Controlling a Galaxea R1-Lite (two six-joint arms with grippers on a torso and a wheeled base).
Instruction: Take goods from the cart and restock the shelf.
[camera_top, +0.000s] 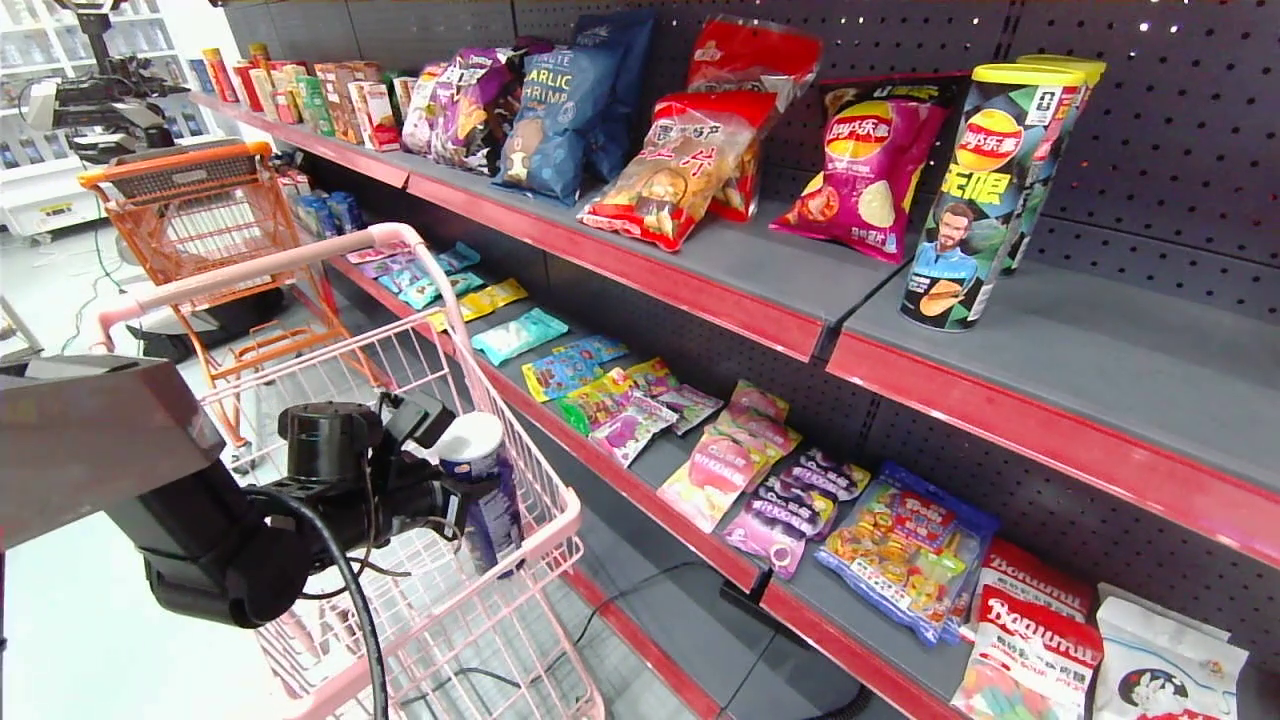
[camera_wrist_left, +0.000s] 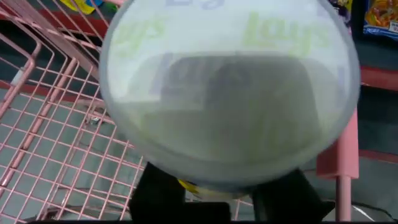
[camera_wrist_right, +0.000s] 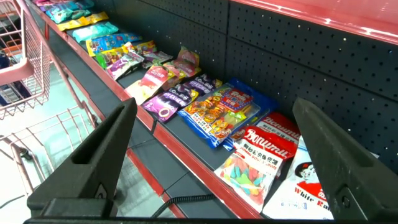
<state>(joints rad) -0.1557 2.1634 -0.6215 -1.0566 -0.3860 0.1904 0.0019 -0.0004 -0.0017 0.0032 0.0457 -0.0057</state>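
- Down at 7 o'clock in the head view, the left claw (camera_top: 455, 495) is clenched on the can (camera_top: 487, 480), gripping its purple side just under the white lid.
- The can stands upright in that grasp, hanging over the pink cart (camera_top: 540, 520), close to the rim on the shelf side.
- From the left wrist, the pale lid (camera_wrist_left: 230, 93) looms right up close, with black fingers (camera_wrist_left: 158, 199) on either side of the can beneath it and the pink cart (camera_wrist_left: 56, 143) underneath.
- The right claw (camera_wrist_right: 214, 109) is released, its two dark fingers (camera_wrist_right: 93, 168) spread wide with nothing between them, hanging beside the lower shelf (camera_wrist_right: 180, 168).
- Beyond those fingers, candy bags (camera_wrist_right: 217, 115) lie flat in a row along the lower shelf. In the head view the row runs from 10 o'clock down to 5 o'clock.
- Up on the top shelf (camera_top: 760, 265), chip bags (camera_top: 865, 160) lean against the pegboard from 11 to 1 o'clock.
- A tall yellow-lidded tube (camera_top: 975, 190) stands upright at 2 o'clock, with a second one just behind it.
- An orange cart (camera_top: 200, 210) sits past the pink one at 10 o'clock.
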